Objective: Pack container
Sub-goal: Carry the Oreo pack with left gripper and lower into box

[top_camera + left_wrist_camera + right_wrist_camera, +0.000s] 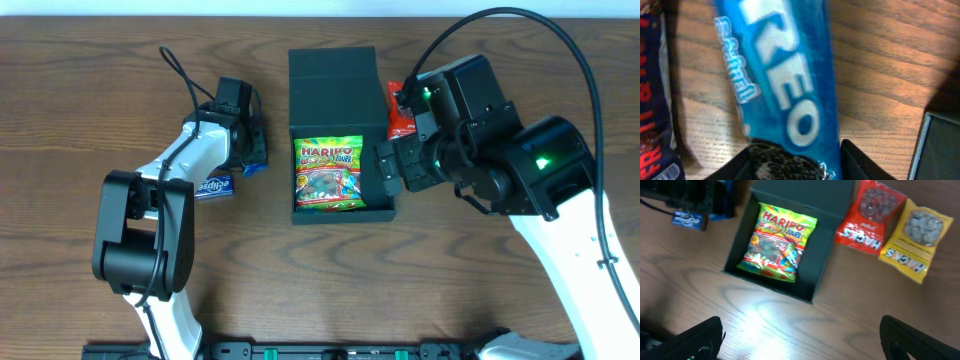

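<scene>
Left gripper [795,154] is low over the blue Oreo packet [782,75], with one finger at each long edge, straddling the narrow way. Whether they truly bite or only frame it, I cannot tell from here. The packet's long axis runs straight up the wrist view with the fingers square across it, which is good.

Now the relation that matters: the container [340,212] stands open just beside this gripper, to its right, with one Haribo bag [328,175] lying flat inside. Its dark corner shows at the right edge of the wrist view. So the carry, as I read it, is a short sideways hop to the right, and your left arm is the one on the packet.

Mind the right gripper [388,170], though. Its jaws are spread wide and empty, and it hangs over the container's right wall, closer to the box than you'd like. The red Hacks bag [867,217] and yellow Hacks bag [917,237] lie on the table [100,60] beyond, and the Eclipse pack [213,187] sits by your left arm.
</scene>
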Action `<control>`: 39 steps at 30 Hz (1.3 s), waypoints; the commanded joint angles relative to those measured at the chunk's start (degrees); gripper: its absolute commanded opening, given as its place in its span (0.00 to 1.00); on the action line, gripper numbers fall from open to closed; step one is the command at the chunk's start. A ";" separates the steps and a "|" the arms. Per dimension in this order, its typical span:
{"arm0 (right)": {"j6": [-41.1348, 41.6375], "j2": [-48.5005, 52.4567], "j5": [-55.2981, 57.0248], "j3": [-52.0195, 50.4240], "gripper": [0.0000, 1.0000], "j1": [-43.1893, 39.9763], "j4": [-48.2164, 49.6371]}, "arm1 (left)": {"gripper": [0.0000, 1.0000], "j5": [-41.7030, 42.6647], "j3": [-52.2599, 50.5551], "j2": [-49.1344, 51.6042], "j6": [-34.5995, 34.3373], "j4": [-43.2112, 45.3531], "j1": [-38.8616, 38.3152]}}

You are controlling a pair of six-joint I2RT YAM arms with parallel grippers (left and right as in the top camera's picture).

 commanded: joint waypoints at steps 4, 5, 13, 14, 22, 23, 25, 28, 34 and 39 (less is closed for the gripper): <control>-0.85 -5.68 6.93 0.48 0.99 -1.99 -0.07 | 0.35 -1.03 0.35 0.63 -0.57 -1.81 0.09; -0.85 -6.62 7.52 0.48 0.99 -2.56 -0.07 | 0.33 -1.01 0.35 0.61 -0.59 -2.01 0.09; -0.61 -13.16 8.07 0.48 0.99 -8.39 1.05 | 0.24 -1.03 3.41 0.09 -1.60 -8.44 0.09; -0.61 -13.79 8.07 0.48 0.99 -9.18 1.05 | 0.22 -1.01 4.22 -0.33 -1.60 -9.46 0.09; 0.68 -16.85 8.04 0.48 0.99 -12.13 1.03 | 0.17 -0.61 7.58 -9.68 -1.60 -13.35 -0.72; 0.68 -16.85 8.04 0.48 0.99 -12.13 1.03 | 0.16 -0.57 7.58 -11.61 -1.62 -13.68 -1.27; 0.70 -16.90 8.04 0.48 0.99 -12.13 1.03 | 0.14 -0.57 7.58 -14.93 -1.81 -14.56 -2.84; 0.94 -16.87 8.04 0.48 0.99 -12.13 1.27 | 0.13 -1.11 7.56 -19.34 -1.90 -15.80 -6.71; 2.43 -16.92 8.07 0.48 0.99 -12.13 2.40 | 0.14 -2.49 7.37 -22.51 -6.71 -16.26 -17.64; 3.28 -17.90 8.07 0.48 0.99 -12.13 3.17 | 0.13 -2.64 6.80 -19.93 -11.69 -14.03 -26.93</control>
